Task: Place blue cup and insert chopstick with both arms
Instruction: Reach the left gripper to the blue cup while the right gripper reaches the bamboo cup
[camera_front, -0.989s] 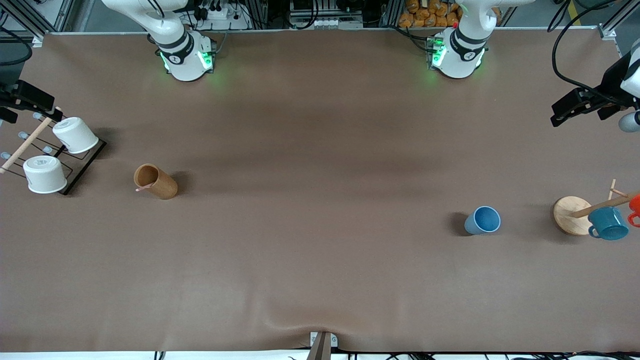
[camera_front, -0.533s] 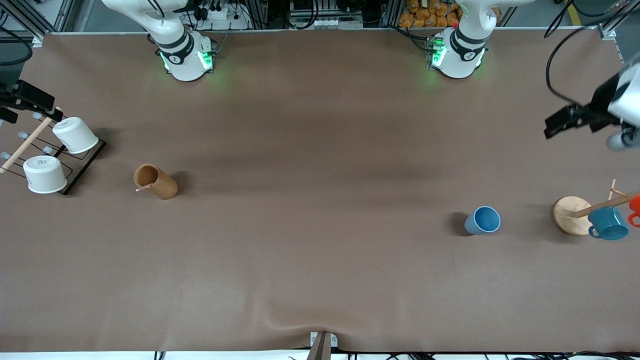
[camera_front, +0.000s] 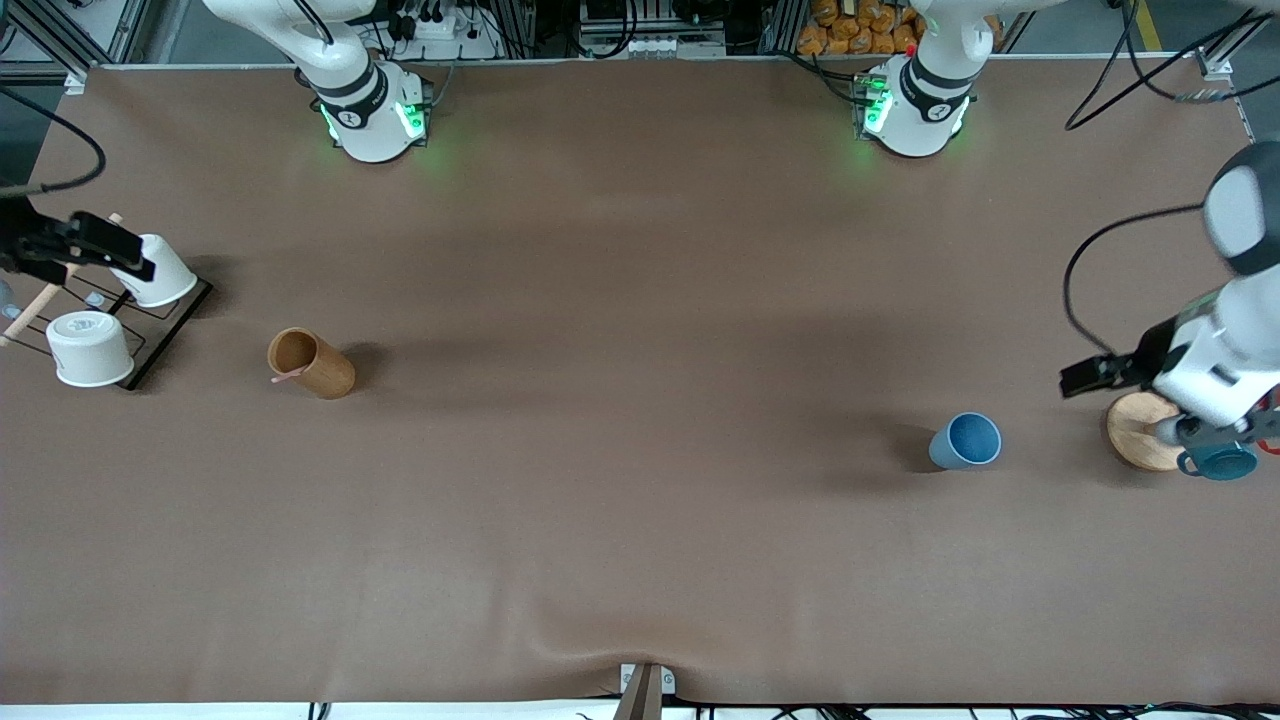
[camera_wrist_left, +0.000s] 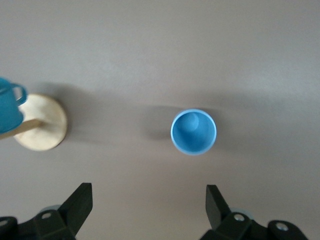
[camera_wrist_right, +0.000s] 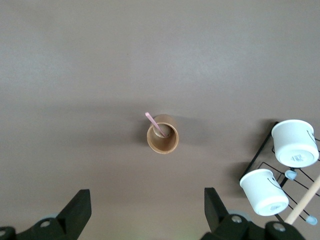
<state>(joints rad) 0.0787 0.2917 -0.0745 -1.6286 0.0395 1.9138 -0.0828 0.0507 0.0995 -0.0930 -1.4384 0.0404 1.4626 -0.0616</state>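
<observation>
Blue cup (camera_front: 966, 441) – upright on table (camera_front: 640, 520), toward left arm's end, near wooden stand (camera_front: 1135, 436). Chopstick (camera_front: 288, 376) – in brown holder (camera_front: 310, 363), toward right arm's end. Left gripper (camera_wrist_left: 147, 207) over stand, right gripper (camera_wrist_right: 147, 210) over rack (camera_front: 150, 325) – fingers apart, empty.

The small light-blue handleless cup (camera_front: 966, 441) stands upright toward the left arm's end of the table, near the round wooden mug-stand base (camera_front: 1137, 432) with a teal handled mug (camera_front: 1222, 462). Toward the right arm's end, the thin pinkish chopstick (camera_front: 288, 377) leans inside a brown cylindrical holder (camera_front: 310, 363), near a black wire rack (camera_front: 160, 322) carrying two upturned white cups (camera_front: 90, 348).
</observation>
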